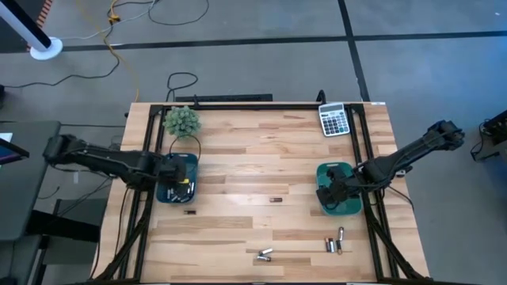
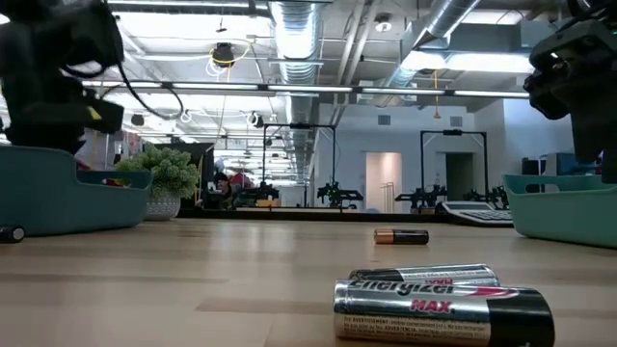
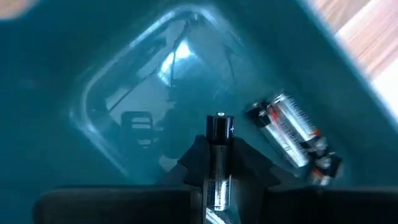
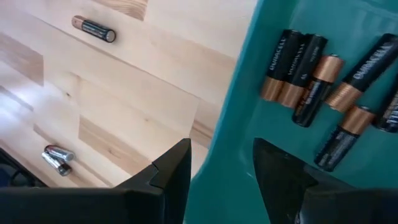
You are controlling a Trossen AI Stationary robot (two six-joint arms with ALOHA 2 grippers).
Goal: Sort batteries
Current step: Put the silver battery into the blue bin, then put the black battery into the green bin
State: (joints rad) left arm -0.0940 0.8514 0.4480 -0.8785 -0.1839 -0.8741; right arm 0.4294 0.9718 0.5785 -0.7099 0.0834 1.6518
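Observation:
My left gripper hangs inside the left teal bin and is shut on a silvery battery with a black end. Several more silvery cells lie on that bin's floor. My right gripper is open and empty above the right teal bin. One finger stands over the table and the other over the bin's inside. Several dark and coppery cells lie in that bin. Loose batteries rest on the wood: a dark one, another beside the left bin, and silvery ones. My left gripper pinches the battery by its silvery body between the two fingers. The battery lies along the fingers, and its black end sticks out past their tips. The fingers come from above, pointing down into the bin. The battery is clear of the bin floor.
A grey calculator lies at the far right corner and a small green plant stands behind the left bin. A dark frame runs along the table's far, left and right sides. The middle of the table holds only the scattered cells.

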